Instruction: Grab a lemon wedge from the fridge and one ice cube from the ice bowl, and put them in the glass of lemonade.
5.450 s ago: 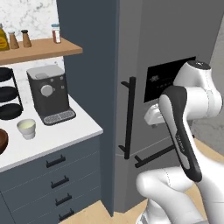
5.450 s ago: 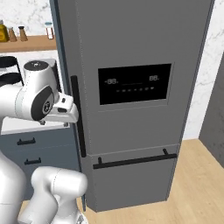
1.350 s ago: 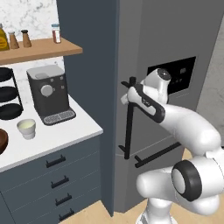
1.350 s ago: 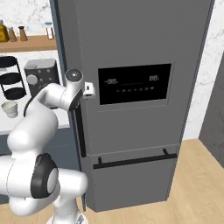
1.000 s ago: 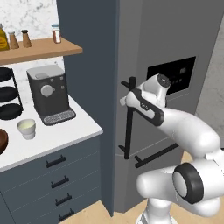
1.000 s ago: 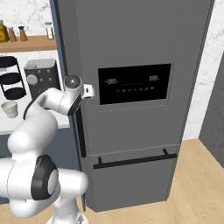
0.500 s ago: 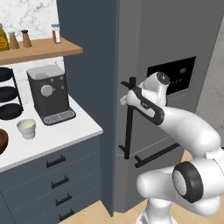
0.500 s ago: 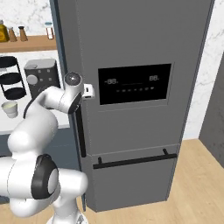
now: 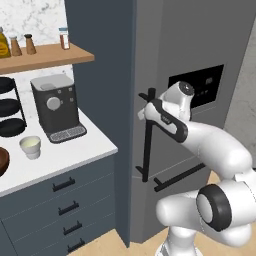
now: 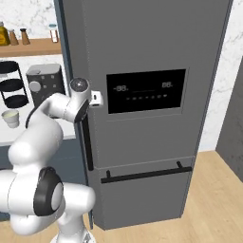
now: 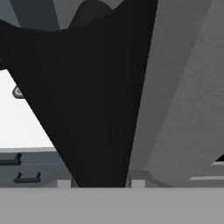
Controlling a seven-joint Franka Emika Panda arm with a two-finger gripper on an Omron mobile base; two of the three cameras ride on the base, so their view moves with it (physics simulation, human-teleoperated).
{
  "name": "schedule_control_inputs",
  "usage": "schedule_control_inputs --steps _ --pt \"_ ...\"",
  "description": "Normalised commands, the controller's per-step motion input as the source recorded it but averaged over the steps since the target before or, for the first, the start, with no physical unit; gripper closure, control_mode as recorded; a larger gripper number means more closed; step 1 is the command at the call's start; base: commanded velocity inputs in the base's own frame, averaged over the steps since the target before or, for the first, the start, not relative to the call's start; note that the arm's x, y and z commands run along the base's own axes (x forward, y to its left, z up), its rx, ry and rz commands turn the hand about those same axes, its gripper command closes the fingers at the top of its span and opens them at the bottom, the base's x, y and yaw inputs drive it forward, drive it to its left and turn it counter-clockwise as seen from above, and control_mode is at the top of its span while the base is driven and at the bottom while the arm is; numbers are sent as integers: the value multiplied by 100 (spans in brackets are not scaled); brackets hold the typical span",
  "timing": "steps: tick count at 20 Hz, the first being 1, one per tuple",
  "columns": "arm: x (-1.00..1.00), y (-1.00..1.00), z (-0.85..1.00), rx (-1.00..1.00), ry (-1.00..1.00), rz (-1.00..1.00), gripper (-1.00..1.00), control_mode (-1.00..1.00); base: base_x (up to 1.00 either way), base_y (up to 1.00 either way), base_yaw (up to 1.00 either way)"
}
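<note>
The tall dark grey fridge (image 9: 200, 50) (image 10: 142, 38) stands with its door closed, so the lemon wedge is hidden. My gripper (image 9: 145, 107) (image 11: 100, 183) is at the upper end of the fridge's vertical black bar handle (image 9: 146, 145) (image 10: 87, 142). In the hand view that handle (image 11: 96, 109) fills the gap between my fingertips (image 11: 138, 183), which press on both its sides. The glass of lemonade (image 9: 30, 146) (image 10: 9, 117) stands on the white counter, left of the fridge. An edge of the brown ice bowl (image 9: 2, 162) shows at the far left; the ice cube is out of view.
A dark coffee machine (image 9: 54, 107) sits on the counter (image 9: 75, 155) beside a black tiered rack (image 9: 10, 107). A wooden shelf (image 9: 45, 54) with bottles hangs above. Blue-grey drawers (image 9: 65, 200) run below. A horizontal black handle (image 10: 147, 173) crosses the fridge's lower drawer.
The arm swung in from the right to the fridge handle. Over the last second it has stayed at the handle and the fingers have closed in on the bar.
</note>
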Motion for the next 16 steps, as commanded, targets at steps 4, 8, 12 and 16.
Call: schedule_control_inputs --steps 4,8,12,16 --pt "0 -66 -2 0 -9 -10 100 -100 0 0 0" --pt "-1 -86 0 0 -2 -13 100 -100 0 0 0" --pt "-8 -94 0 2 0 -15 100 -100 0 0 0" --pt "-12 -99 0 5 0 -17 100 -100 0 0 0"
